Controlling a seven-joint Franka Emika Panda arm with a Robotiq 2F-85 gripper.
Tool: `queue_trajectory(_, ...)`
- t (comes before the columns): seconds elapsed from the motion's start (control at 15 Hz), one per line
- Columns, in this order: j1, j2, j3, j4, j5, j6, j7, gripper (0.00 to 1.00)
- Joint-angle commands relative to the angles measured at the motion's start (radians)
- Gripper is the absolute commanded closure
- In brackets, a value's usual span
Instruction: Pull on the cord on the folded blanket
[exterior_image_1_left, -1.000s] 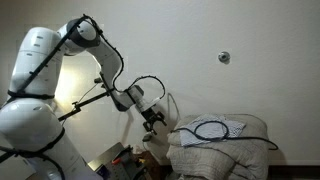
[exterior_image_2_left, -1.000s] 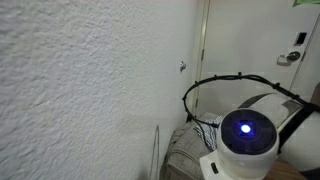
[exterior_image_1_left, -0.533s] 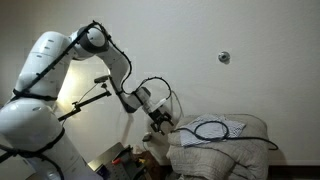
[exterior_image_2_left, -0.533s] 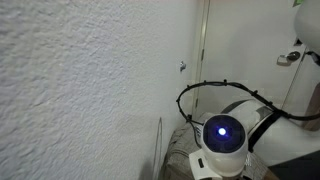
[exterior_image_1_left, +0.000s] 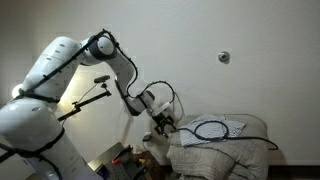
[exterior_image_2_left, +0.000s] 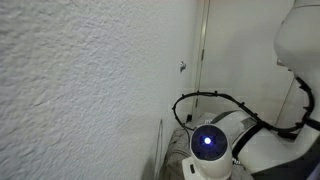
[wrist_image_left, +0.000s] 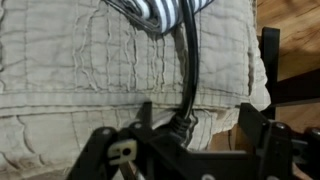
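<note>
At the left of an exterior view we see the white arm (exterior_image_1_left: 55, 70) arching up and over toward the right, with a bright lamp glow (exterior_image_1_left: 75, 92) behind it. Following the arm rightward we reach the gripper (exterior_image_1_left: 163, 123), which sits at the left edge of the folded blanket (exterior_image_1_left: 225, 148), low on the right of the scene. The cord (exterior_image_1_left: 212, 128) lies on top of that blanket in an oval loop, with one end trailing left toward the gripper. On the far wall above is a small round fitting (exterior_image_1_left: 224, 57).

In the wrist view the quilted blanket (wrist_image_left: 80, 70) fills the left and middle. The cord (wrist_image_left: 186, 70) runs from a striped patch (wrist_image_left: 160, 14) at the top down into the gap of the gripper (wrist_image_left: 197, 112). The fingers (wrist_image_left: 145, 115) stand apart on either side of it. We cannot tell whether either pad touches it. Wooden floor (wrist_image_left: 295, 40) shows at the right.

From the remaining exterior camera we see a textured wall (exterior_image_2_left: 80, 90) at the left. To its right is an arm joint with a blue light (exterior_image_2_left: 208, 143), and the arm cable (exterior_image_2_left: 215, 97) loops above it.
</note>
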Motion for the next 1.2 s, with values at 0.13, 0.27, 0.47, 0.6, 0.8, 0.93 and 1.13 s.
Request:
queue_trajectory(0.13,0.0,-0.017,0.024,0.023,0.03,-0.051,0.0,0.58)
queue_trajectory(0.27,-0.005,-0.018,0.027,0.025,0.039,-0.054,-0.003,0.74)
queue_trajectory(0.47,-0.008,-0.026,0.029,0.019,0.055,-0.055,-0.003,0.91)
queue_trajectory(0.6,-0.006,-0.047,0.029,0.004,0.058,-0.055,0.005,0.9)
queue_trajectory(0.8,0.005,-0.11,0.023,-0.034,0.045,-0.061,0.036,0.88)
queue_trajectory(0.93,0.013,-0.165,0.018,-0.064,0.034,-0.068,0.063,0.88)
queue_trajectory(1.13,0.011,-0.251,0.013,-0.119,0.022,-0.06,0.118,0.88)
